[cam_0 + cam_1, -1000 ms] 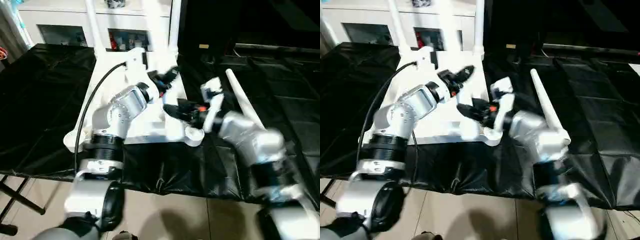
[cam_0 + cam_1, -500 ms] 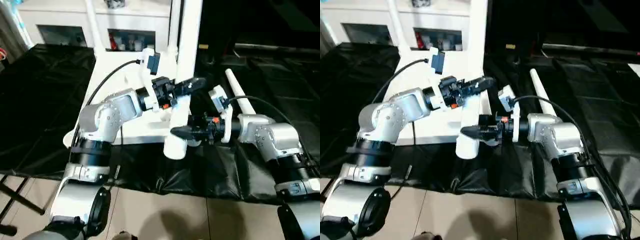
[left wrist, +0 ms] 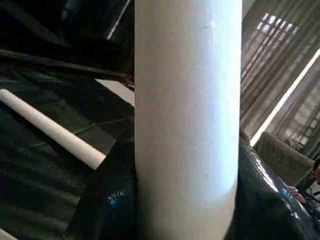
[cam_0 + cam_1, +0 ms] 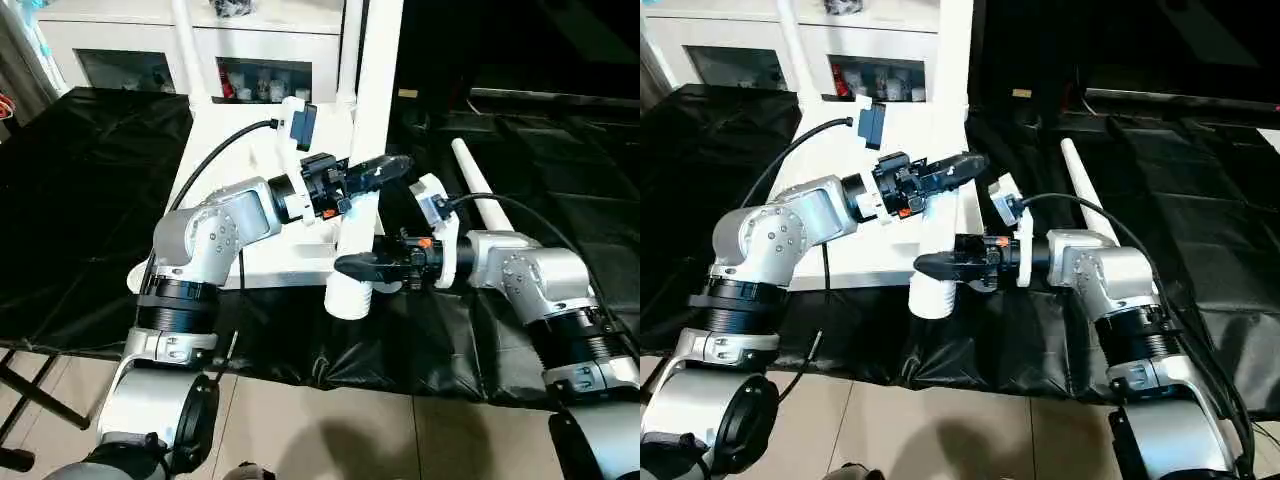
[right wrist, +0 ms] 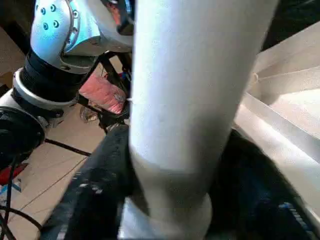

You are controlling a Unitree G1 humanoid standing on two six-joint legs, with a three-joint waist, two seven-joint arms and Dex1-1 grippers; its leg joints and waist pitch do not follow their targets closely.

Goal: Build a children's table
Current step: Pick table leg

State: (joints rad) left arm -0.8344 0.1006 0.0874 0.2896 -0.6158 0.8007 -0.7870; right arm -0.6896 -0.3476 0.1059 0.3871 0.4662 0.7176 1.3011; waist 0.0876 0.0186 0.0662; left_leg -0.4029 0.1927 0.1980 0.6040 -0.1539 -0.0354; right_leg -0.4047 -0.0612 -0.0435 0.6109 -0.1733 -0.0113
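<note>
The children's table top point(image 4: 285, 265) lies upside down on the black cloth, with two white legs point(image 4: 183, 40) standing in its far corners. A third leg point(image 4: 372, 110) stands upright at the near right corner, its threaded end point(image 4: 348, 298) hanging just past the top's edge. My left gripper point(image 4: 375, 172) is shut on this leg at mid-height, its black fingers point(image 3: 107, 200) on either side. My right gripper point(image 4: 355, 265) is shut on it lower down, near the threaded end, fingers point(image 5: 90, 195) flanking it. A fourth leg point(image 4: 480, 190) lies loose on the cloth to the right.
A white cabinet with glass doors point(image 4: 130, 60) stands behind the work table. Black cloth point(image 4: 90, 180) covers the table down to its front edge, with tiled floor point(image 4: 330, 430) below. A black cable point(image 4: 200, 175) loops from my left wrist over the table top.
A second ago both arms were swinging in, blurred. The leg now stands upright between both grippers, and in the last half second it has moved only slightly.
</note>
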